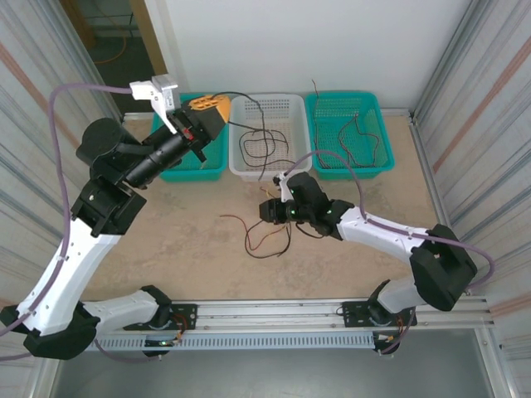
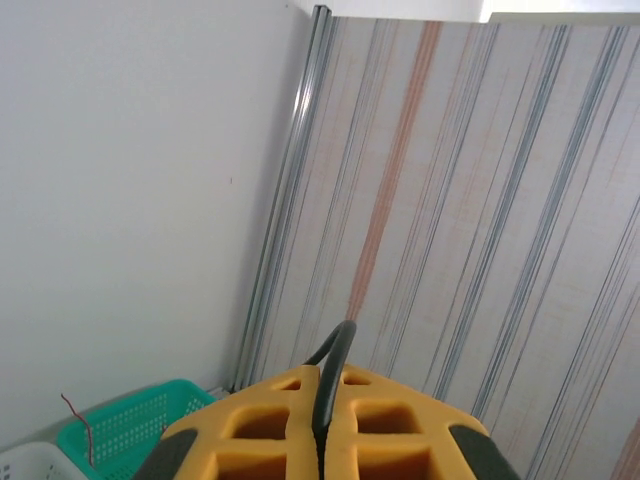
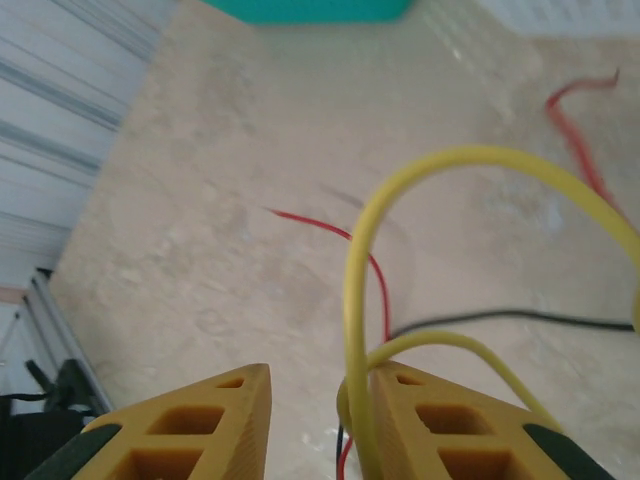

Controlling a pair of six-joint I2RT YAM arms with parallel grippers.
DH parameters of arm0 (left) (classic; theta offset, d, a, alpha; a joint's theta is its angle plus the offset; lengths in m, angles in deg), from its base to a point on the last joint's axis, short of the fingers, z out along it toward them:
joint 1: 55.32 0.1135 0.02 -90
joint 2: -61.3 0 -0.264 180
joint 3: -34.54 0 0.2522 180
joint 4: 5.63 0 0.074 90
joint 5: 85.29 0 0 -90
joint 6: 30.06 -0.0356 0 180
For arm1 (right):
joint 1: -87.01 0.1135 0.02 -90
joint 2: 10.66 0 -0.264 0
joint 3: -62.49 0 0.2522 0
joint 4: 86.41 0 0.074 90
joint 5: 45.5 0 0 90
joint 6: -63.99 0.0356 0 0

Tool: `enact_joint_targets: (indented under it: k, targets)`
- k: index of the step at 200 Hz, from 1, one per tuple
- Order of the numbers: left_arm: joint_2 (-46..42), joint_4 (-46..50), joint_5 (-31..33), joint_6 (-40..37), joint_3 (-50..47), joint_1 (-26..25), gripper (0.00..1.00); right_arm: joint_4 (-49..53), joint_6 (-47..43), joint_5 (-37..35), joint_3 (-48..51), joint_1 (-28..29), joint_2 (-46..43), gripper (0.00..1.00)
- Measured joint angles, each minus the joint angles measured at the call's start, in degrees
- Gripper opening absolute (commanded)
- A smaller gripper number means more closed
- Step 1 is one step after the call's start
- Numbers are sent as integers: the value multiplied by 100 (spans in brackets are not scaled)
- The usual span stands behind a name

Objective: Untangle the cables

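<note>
Pinched shut in the left gripper (image 2: pixel 322 378), raised high: a black cable (image 2: pixel 336 345). Low over the table (image 1: pixel 182 240), jaws apart, seemingly around a loop of yellow cable (image 3: pixel 450 160): right gripper (image 3: pixel 315 385). Risk: dragging the crossed red cable (image 3: pixel 378 275) along, tightening the tangle.

Clad in white shells on both arms (image 1: pixel 75 249), jointed in black. Trailed by lavender-grey hoses (image 1: pixel 54 104). Tipped with yellow fingers (image 3: pixel 190 425), cut with rectangular pockets and padded dark grey (alike on either side).
</note>
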Motion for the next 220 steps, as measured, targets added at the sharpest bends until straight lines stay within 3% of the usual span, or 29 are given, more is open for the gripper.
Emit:
enact_joint_targets:
  k: [51,79,107,133,183,220]
  targets:
    - [-31,-4,15,0,295,28,0,-90,223,4,341,-118,153,30]
    - [-9,4,22,0,295,28,0,-87,293,11,341,-118,33,50]
    - [13,57,50,0,295,28,0,153,238,-33,315,-118,-278,59]
    - [57,149,140,-2,297,48,0,492,120,-201,243,-131,-595,75]
    - [553,601,413,205,612,461,0,1097,46,-1158,17,-138,-1051,83]
    - [1163,577,289,640,647,907,0,1078,22,-1803,444,-138,-1659,83]
